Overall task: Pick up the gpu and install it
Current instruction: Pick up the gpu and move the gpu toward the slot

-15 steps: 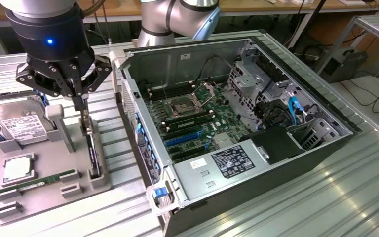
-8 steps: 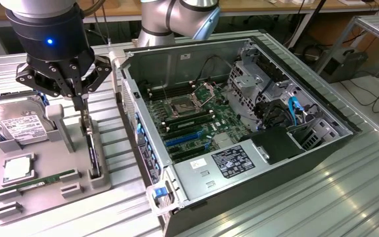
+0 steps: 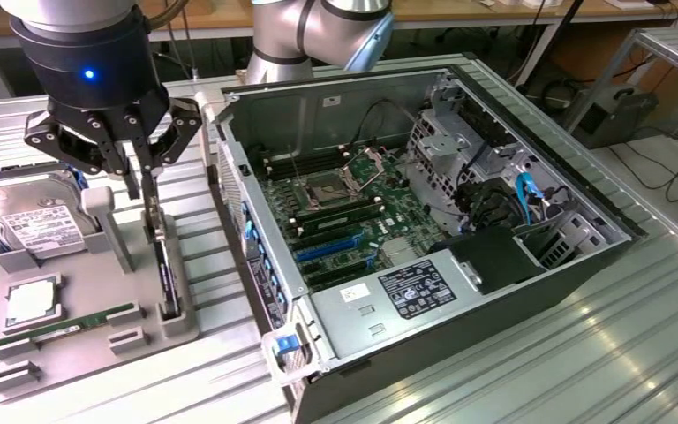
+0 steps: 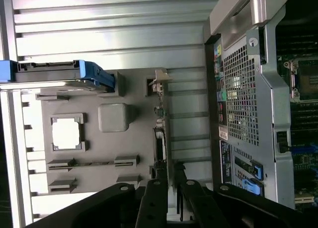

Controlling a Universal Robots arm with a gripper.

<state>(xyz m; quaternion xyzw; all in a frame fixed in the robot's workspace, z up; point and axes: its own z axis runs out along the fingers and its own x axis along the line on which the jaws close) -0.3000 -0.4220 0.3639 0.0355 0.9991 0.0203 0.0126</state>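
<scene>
The black multi-link hand [image 3: 147, 196] [image 4: 167, 181] hangs with its fingers a little apart, clamped on nothing. Directly beneath its tips stands the gpu [image 3: 165, 261] [image 4: 161, 128], a thin dark expansion card set on its long edge in a slot of the grey moulded parts tray [image 3: 103, 265] [image 4: 134, 143]. The tips hover just over one end of the card's upper edge.

To the exterior view's left of the hand, the same tray holds a silver hard drive with a white label [image 3: 33, 221], a square silver processor chip [image 3: 33, 300] [image 4: 66, 132] and a narrow green memory stick [image 3: 63, 327]. To the exterior view's right of the hand lies the open grey metal computer case [image 3: 433, 221] [image 4: 243, 89], its green motherboard facing up, on the ribbed aluminium worktop [image 3: 621, 353] [image 4: 99, 29].
</scene>
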